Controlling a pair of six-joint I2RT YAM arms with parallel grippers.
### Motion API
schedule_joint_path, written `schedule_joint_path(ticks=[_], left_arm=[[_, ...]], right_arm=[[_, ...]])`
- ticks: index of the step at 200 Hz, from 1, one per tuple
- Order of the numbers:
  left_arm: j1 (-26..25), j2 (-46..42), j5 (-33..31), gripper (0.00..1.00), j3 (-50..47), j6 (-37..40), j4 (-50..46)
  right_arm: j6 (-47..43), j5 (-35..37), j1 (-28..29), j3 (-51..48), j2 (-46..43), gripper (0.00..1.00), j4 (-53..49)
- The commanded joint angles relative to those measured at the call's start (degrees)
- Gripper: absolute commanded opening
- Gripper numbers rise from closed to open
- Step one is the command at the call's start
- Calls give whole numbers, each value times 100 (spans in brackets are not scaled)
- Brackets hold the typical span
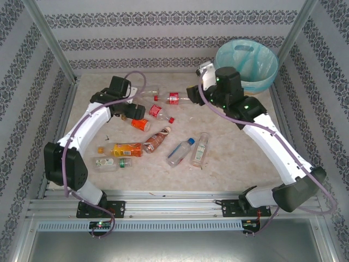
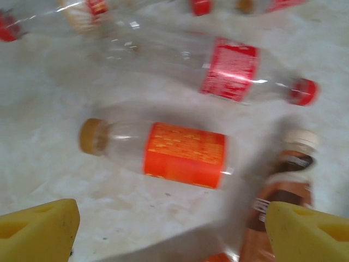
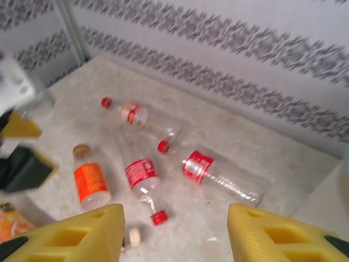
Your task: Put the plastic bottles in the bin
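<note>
Several plastic bottles lie on the table. In the left wrist view an orange-labelled bottle (image 2: 182, 154) lies just ahead of my open left gripper (image 2: 172, 234), with nothing between the yellow pads (image 2: 38, 232). A red-labelled bottle (image 2: 229, 68) lies beyond it, and a brown bottle (image 2: 283, 185) is beside the right pad. My right gripper (image 3: 177, 240) hangs open and empty above two red-labelled bottles (image 3: 199, 166) (image 3: 142, 174). The bin (image 1: 246, 64), cream-white with a light blue liner, stands at the far right corner, just behind the right wrist.
Nearer the arms lie an orange juice bottle (image 1: 126, 149), a blue-capped bottle (image 1: 180, 152), a clear bottle (image 1: 200, 149) and a green-capped one (image 1: 109, 162). Patterned walls and metal posts close in the table on three sides.
</note>
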Motion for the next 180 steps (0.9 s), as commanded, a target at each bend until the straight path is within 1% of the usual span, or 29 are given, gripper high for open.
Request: schedule_joint_path(ticks=[1, 14, 30, 41, 50, 59, 70, 83, 98, 112, 126, 135, 146, 166, 170, 180], left_arm=[[288, 621, -115, 89, 507, -118, 244], [507, 1142, 105, 87, 1042, -186, 235], [633, 1808, 385, 86, 1910, -401, -98], [651, 2235, 644, 86, 2468, -713, -378], [637, 2572, 899, 83, 2932, -958, -623], [579, 2849, 1065, 82, 3307, -973, -852], [428, 3031, 1103, 84, 3521, -405, -884], [301, 3082, 1072, 87, 3521, 733, -762], [232, 3059, 1286, 87, 3505, 2162, -734], [225, 3024, 1400, 89, 3438, 3206, -660], [223, 3115, 1466, 91, 3458, 4259, -837], [226, 3259, 1379, 92, 3562, 4609, -979], [212, 3592, 1244, 91, 3983, 4906, -1355], [184, 4269, 1130, 87, 4950, 5213, -2200], [174, 4369, 1097, 85, 5082, 5270, -2312], [168, 4548, 1034, 85, 5260, 5401, -2471]], right_arm=[[-79, -315, 229, -157, -201, 53, 765], [-217, -433, 331, -228, -214, 53, 831], [-532, -472, 465, -273, -224, 54, 843], [-638, -376, 528, -292, -206, 54, 850], [-686, -348, 533, -309, -180, 54, 825], [-723, -314, 533, -331, -158, 54, 824], [-763, -288, 533, -374, -142, 54, 853], [-822, -295, 533, -453, -111, 54, 914], [-907, -369, 533, -503, -79, 54, 956], [-996, -453, 540, -497, -58, 54, 933], [-1081, -517, 542, -495, -72, 54, 871], [-1164, -522, 541, -510, -89, 54, 844], [-1242, -545, 536, -530, -92, 54, 787], [-1295, -623, 542, -526, -65, 54, 645], [-1282, -629, 542, -536, -60, 54, 632], [-1245, -686, 541, -569, -66, 54, 627]])
